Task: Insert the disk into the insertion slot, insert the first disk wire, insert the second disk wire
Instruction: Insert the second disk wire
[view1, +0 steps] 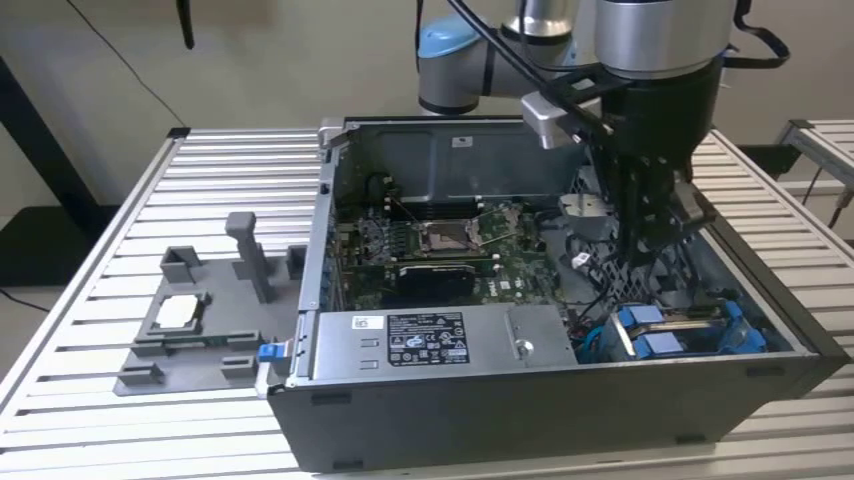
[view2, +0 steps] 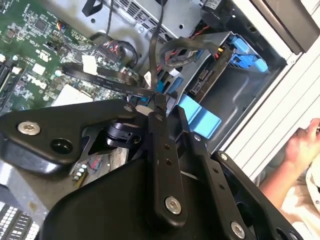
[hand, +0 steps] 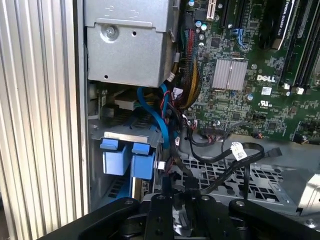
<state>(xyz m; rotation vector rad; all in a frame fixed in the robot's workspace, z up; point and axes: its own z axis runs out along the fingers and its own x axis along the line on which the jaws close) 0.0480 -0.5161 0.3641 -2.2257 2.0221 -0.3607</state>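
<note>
Disk (hand: 142, 165) is seated in insertion slot (hand: 115, 134), so black disk wire (hand: 250, 146) is about to be pinched by end effector (view2: 167, 106) for plugging.

Setting: robotics laboratory or test workcell. Evidence: slatted aluminium-profile surface (view1: 120, 210); industrial robot arm (view1: 461, 60) reaching over it; opened desktop computer case (view1: 534, 420) lying on the surface, motherboard (view1: 441, 240) exposed; grey moulded parts fixture (view1: 200, 335) just beside the case; bare pale wall (view1: 267, 60) behind.

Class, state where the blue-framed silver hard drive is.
The hard drive lies at the exterior view's lower right, in the dark grey bay, beside the grey power-supply box.
</note>
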